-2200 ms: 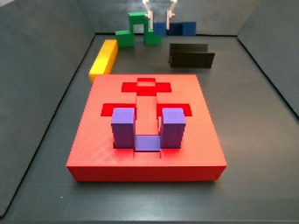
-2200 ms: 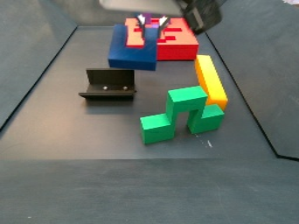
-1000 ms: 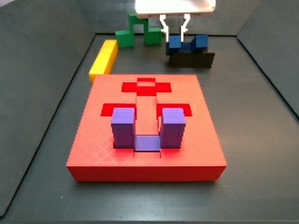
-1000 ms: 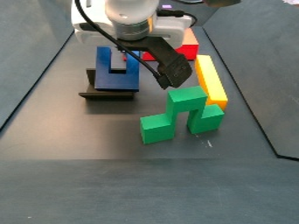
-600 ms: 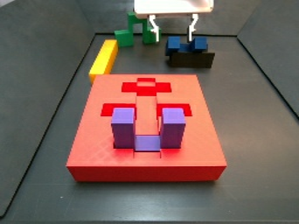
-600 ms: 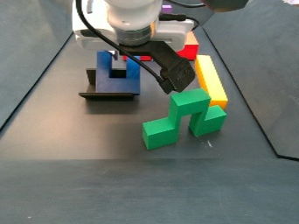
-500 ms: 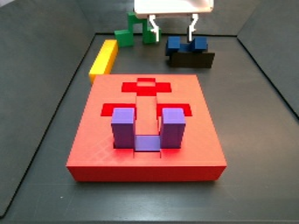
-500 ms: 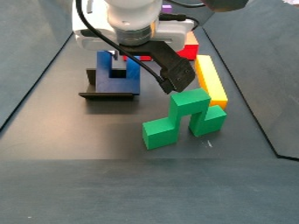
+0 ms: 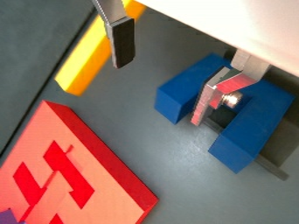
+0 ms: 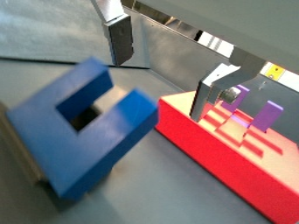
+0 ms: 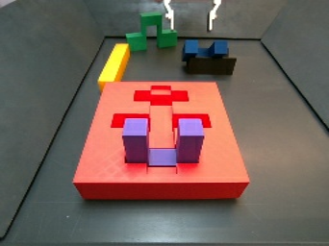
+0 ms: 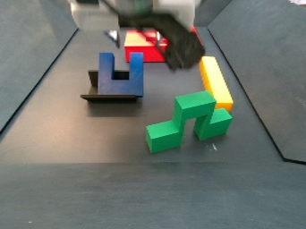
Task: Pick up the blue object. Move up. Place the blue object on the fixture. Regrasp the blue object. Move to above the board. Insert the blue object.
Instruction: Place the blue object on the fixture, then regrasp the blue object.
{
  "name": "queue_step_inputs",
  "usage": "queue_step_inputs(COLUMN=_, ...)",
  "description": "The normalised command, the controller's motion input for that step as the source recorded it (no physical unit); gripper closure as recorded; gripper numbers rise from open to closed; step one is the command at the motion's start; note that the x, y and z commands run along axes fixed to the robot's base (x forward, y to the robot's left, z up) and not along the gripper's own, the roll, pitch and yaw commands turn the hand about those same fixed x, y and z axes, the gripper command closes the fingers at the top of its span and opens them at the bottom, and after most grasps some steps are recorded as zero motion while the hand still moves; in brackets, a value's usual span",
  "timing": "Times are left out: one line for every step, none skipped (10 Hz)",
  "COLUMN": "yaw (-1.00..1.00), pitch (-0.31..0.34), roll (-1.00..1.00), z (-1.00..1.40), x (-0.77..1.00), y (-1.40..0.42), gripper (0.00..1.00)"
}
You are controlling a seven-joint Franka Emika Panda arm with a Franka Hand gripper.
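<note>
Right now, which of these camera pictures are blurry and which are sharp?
In a wrist view the small dark blue U-shaped block is soft and smeared, out of focus. In a side view the arm and gripper are streaked with motion blur, while the green stepped block is crisp. In a side view the large red slab and purple U-shaped block are sharp.

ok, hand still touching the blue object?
Apart. A side view shows the hand open, raised clear above the blue object, which sits on the fixture.
</note>
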Motion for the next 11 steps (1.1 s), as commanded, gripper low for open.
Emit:
queue_step_inputs(yaw=0.0, pitch=0.237, roll=0.33, z=0.67, x=0.02, y=0.0, gripper=0.0)
queue_step_inputs(yaw=0.0, pitch=0.309, roll=0.28, z=0.51, x=0.15, y=0.0, gripper=0.0)
queue_step_inputs(yaw=0.0, pitch=0.234, roll=0.17, z=0.14, x=0.24, y=-0.01, gripper=0.0)
queue_step_inputs(yaw=0.0, pitch=-0.046, roll=0.0, z=0.0, x=0.0, y=0.0, gripper=0.0)
queue_step_inputs(yaw=0.0, pitch=0.0, roll=0.02, z=0.0, x=0.0, y=0.0, gripper=0.0)
queue_step_inputs(yaw=0.04, pitch=0.0, roll=0.01, z=0.0, x=0.0, y=0.0, gripper=0.0)
queue_step_inputs(yaw=0.0, pitch=0.0, roll=0.0, z=0.0, x=0.0, y=0.0, gripper=0.0)
queue_step_inputs(yaw=0.0, pitch=0.0, roll=-0.01, z=0.0, x=0.0, y=0.0, gripper=0.0)
queue_step_inputs(yaw=0.0, pitch=0.0, roll=0.19, z=-0.08, x=0.0, y=0.0, gripper=0.0)
queue_step_inputs(yaw=-0.11, pitch=0.42, roll=1.0, z=0.13, x=0.0, y=-0.06, gripper=0.0)
queue_step_inputs(yaw=-0.11, pitch=0.446, roll=1.0, z=0.15, x=0.0, y=-0.06, gripper=0.0)
